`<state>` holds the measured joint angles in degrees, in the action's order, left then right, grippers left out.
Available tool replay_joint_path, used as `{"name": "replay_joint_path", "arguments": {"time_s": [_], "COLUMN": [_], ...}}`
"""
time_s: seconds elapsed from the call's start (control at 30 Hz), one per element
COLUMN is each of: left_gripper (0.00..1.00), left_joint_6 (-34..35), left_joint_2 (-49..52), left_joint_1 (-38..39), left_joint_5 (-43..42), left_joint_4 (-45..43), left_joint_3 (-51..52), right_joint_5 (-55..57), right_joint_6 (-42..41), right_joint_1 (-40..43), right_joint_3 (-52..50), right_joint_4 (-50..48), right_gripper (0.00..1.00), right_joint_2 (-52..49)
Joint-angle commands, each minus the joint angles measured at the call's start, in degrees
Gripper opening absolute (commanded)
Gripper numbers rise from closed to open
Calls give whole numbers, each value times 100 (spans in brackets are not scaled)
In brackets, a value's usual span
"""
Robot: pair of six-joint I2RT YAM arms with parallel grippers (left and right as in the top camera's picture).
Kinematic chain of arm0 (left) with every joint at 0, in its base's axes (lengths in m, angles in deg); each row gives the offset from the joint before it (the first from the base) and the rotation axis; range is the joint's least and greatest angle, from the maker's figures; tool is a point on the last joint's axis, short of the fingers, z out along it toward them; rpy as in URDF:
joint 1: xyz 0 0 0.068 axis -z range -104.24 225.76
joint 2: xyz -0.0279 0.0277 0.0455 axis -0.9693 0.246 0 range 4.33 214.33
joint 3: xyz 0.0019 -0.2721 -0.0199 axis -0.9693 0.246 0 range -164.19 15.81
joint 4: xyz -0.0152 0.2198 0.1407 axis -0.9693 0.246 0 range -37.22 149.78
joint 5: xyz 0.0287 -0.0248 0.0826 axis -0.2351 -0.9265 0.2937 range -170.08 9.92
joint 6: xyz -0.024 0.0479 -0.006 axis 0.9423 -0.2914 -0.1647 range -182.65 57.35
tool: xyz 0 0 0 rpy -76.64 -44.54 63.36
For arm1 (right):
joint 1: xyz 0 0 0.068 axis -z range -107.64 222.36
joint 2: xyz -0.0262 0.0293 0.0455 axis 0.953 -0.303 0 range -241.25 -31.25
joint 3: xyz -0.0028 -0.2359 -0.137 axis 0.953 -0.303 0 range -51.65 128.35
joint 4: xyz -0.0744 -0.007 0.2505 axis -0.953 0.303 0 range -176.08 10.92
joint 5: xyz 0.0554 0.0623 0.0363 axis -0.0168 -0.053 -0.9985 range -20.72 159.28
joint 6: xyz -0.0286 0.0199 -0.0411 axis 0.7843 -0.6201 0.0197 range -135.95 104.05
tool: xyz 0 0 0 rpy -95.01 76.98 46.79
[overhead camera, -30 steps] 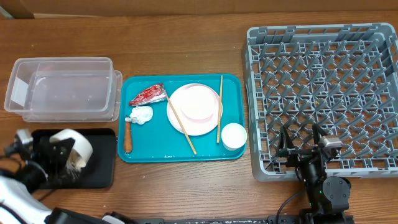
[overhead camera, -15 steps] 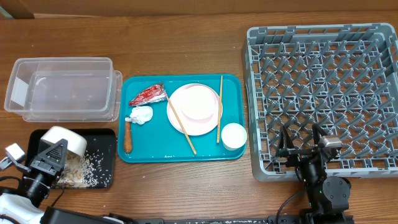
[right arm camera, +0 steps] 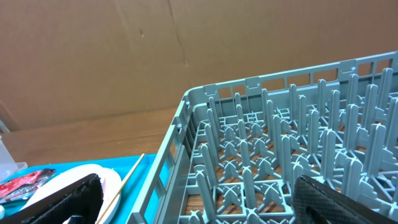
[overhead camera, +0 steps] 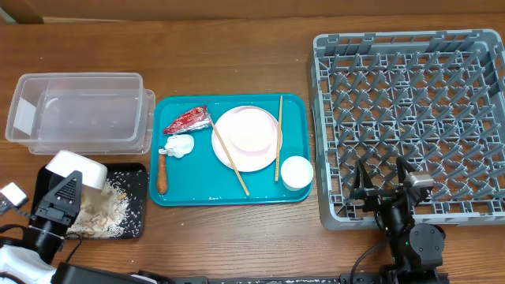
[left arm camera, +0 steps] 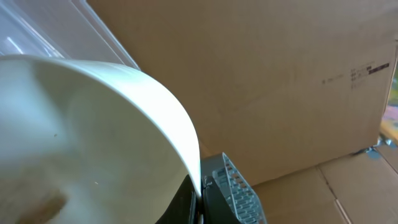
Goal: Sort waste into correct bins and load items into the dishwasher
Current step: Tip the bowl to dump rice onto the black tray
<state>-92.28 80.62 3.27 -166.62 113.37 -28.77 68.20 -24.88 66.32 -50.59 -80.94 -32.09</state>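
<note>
**A:** From above, why is the bowl [overhead camera: 75, 167] lying on its side in the left gripper [overhead camera: 68, 189]?

**B:** The jaws pinch its rim and tip it over the black tray [overhead camera: 140, 175], so the rice [overhead camera: 110, 211] and scraps spill there. I take that tray for the food-waste bin. The clear tub [overhead camera: 79, 118] just behind it looks bare, likely kept for dry rubbish

**A:** And everything else?

**B:** The wrapper [overhead camera: 187, 120], tissue [overhead camera: 178, 145], plate [overhead camera: 246, 139], chopsticks [overhead camera: 229, 158] and cup [overhead camera: 297, 172] wait on the teal tray [overhead camera: 181, 197]. The rack [overhead camera: 410, 118] stands to the right with no dishes in it

**A:** What does the left wrist camera add?

**B:** It shows mostly the bowl's white inside [left arm camera: 93, 137], with a dark finger [left arm camera: 193, 202] clamped at the rim. A beige fleck low in the bowl suggests it isn't quite emptied, so I'd guess the tilt needs holding a little longer

**A:** And the right wrist camera?

**B:** The right gripper [right arm camera: 196, 186] has its fingers spread wide with nothing between them. It sits at the rack's near edge [right arm camera: 186, 124], a handy spot for loading, I'd say, once the bowl is ready
</note>
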Motion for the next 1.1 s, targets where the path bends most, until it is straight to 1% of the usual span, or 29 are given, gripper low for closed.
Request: {"name": "replay_joint_path", "arguments": {"time_s": [0.0,0.1,0.2,0.33,0.47,0.57,0.6,0.63,0.83,0.97,1.03,1.07], "left_gripper": [4,5,5,5,10,10,9,4,4,4,4,4], "left_joint_6": [-549,-564,-772,-769,-767,-765,-765,-763,-763,-691,-691,-481], "left_joint_2": [-94,-94,-94,-94,-94,-94,-94,-94,-94,-94,-92,-87], "left_joint_1": [-13,-9,-7,63,234,319,330,330,330,330,313,313], "left_joint_5": [-170,-153,-160,-160,-201,-365,-400,-400,-393,-286,-68,26], "left_joint_4": [90,236,236,258,260,295,273,254,350,673,402,358], "left_joint_3": [33,33,33,33,33,33,33,33,33,33,33,33], "right_joint_5": [13,15,15,13,15,13,13,15,13,13,13,13], "right_joint_6": [42,42,42,42,42,42,42,42,42,42,42,42], "right_joint_1": [-22,-22,-22,-22,-22,-22,-22,-22,-22,-22,-22,-22], "right_joint_3": [-61,-61,-61,-61,-61,-61,-61,-61,-61,-61,-61,-61], "right_joint_4": [-33,-33,-33,-33,-33,-35,-33,-35,-33,-33,-33,-33], "right_gripper": [100,100,100,100,100,100,100,100,100,100,100,100], "right_joint_2": [68,68,68,68,68,68,68,68,68,68,68,68]}}
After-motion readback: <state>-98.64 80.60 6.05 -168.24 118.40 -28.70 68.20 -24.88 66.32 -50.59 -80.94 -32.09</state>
